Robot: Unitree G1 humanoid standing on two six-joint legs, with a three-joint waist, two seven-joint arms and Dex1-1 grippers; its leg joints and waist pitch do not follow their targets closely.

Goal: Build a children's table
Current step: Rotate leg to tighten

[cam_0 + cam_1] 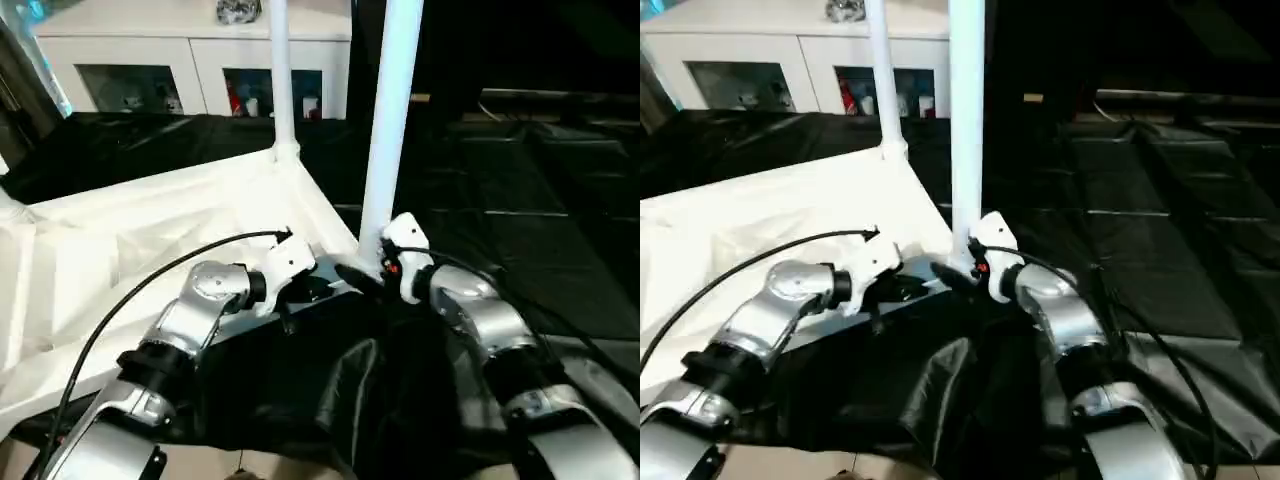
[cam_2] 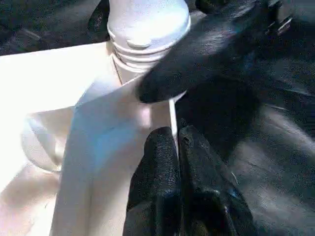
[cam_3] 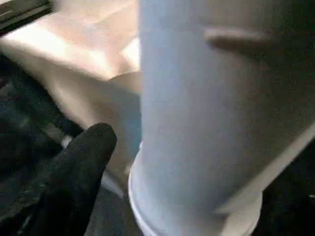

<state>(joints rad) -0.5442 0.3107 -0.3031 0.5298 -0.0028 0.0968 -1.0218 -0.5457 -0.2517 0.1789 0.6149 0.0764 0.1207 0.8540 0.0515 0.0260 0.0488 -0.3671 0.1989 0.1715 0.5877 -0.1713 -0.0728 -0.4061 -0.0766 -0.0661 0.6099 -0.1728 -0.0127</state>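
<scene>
An upside-down white children's table (image 1: 150,240) lies on black sheeting, filling the nine o'clock side. Two legs stand upright: the near leg (image 1: 390,130) at the centre, the far leg (image 1: 280,80) at twelve o'clock. The right gripper (image 1: 372,272), its jaws spread, flanks the near leg's base, likely steadying it in its socket. The left gripper (image 2: 176,142), fingers clenched together, grips the tabletop's corner edge, apparently bracing it.

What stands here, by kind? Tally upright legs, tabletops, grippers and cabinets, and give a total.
Legs: 2
Tabletop: 1
Grippers, left and right: 2
Cabinet: 1
Total: 6
</scene>
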